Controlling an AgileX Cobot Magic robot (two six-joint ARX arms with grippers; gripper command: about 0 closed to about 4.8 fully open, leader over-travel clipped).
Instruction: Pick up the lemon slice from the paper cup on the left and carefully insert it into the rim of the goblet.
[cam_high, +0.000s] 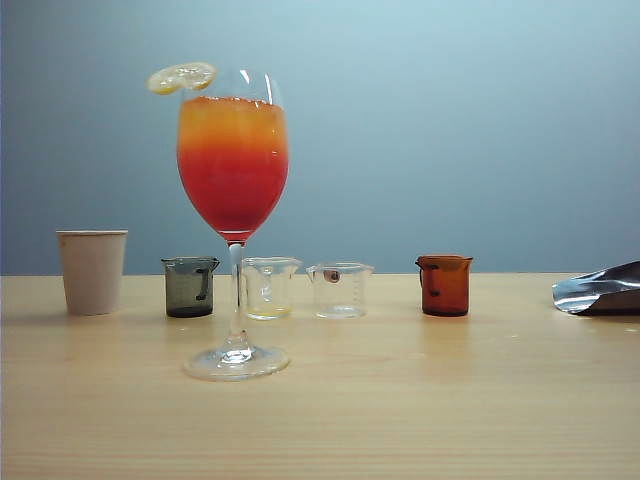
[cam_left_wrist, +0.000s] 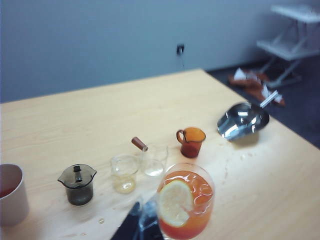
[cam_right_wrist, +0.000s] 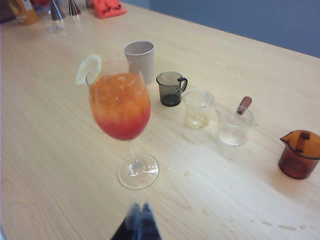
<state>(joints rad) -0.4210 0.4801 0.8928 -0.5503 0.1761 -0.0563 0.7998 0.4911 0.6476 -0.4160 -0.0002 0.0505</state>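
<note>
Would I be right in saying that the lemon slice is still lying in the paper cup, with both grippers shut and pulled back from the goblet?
Not quite: the lemon slice already sits on the rim of the goblet, not in the paper cup, as the exterior view shows. The rest holds: the left gripper and right gripper are shut and clear of the goblet.

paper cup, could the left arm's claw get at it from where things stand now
Probably yes. The paper cup stands alone at the left end of the row, apart from the dark beaker, with bare table in front. The left claw is shut and would need to open first.
</note>
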